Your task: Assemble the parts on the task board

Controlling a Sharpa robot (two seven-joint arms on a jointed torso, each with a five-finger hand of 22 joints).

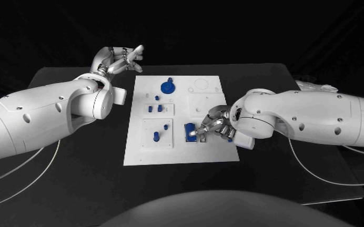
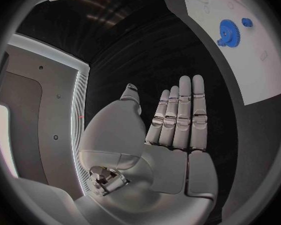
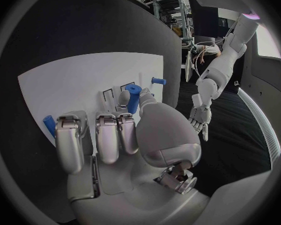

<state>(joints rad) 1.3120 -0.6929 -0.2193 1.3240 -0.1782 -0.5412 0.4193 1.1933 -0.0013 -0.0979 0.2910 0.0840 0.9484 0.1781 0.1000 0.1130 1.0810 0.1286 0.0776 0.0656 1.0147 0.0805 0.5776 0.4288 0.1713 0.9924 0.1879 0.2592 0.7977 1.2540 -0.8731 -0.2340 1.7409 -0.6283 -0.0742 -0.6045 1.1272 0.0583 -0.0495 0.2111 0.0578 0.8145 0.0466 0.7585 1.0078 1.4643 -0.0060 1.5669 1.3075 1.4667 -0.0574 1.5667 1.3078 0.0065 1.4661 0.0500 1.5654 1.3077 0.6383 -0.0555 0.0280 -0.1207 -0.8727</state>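
Two white arms reach over the black table, one from each side of the white task board that lies in its middle. The left hand hovers above the table just off the board's far left corner, palm up, fingers straight and close together but holding nothing; the left wrist view shows those flat fingers with black cloth beyond the table's edge behind them. In that same view a blue gear lies near the board's far end, with a small blue knob just beside it.

The right hand hovers above the board's near right part, fingers curled down. In the right wrist view a blue cylindrical peg stands tilted at the thumb's tip; it seems pinched between thumb and a finger, though the contact itself is partly hidden. Several small blue pegs stand in the recessed panels along the board's left half.
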